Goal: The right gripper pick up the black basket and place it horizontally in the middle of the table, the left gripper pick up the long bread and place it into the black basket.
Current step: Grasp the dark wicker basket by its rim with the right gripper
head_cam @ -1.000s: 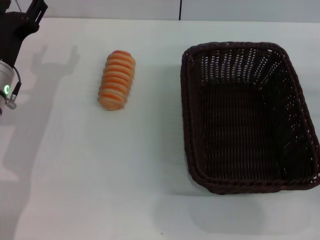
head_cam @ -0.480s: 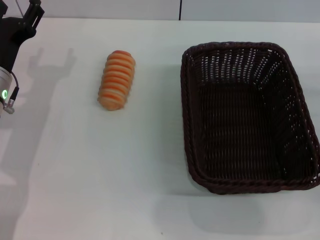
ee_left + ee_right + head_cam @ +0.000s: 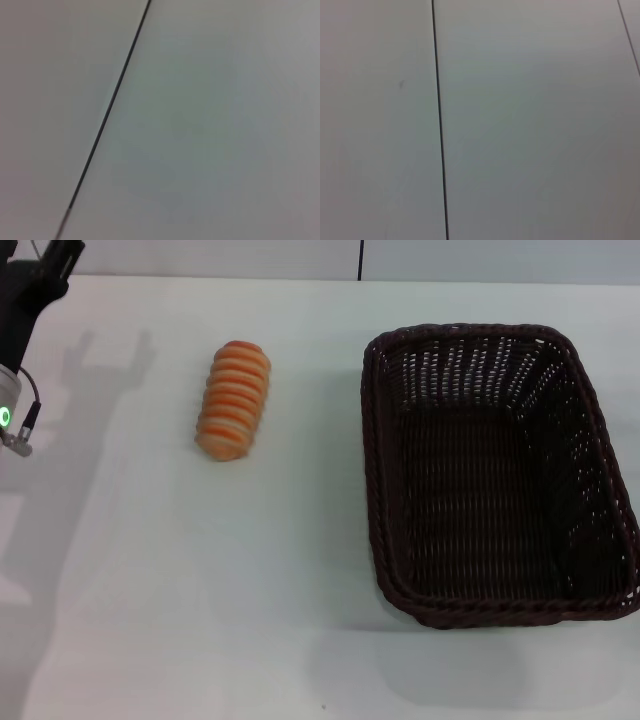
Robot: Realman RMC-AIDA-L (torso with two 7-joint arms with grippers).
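Head view: long bread (image 3: 233,401) well right of left gripper (image 3: 45,262).

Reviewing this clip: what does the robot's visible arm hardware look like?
Only the left gripper shows, at the head view's far-left edge: black clawed fingers on a black body, then a silver-white wrist segment with a round green light and a small plugged-in cable. The right arm is out of view.

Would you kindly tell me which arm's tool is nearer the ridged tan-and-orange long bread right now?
Left. The black left tool is at the table's far left corner, left of the ridged tan-and-orange long bread and beyond it. The right tool is not in view.
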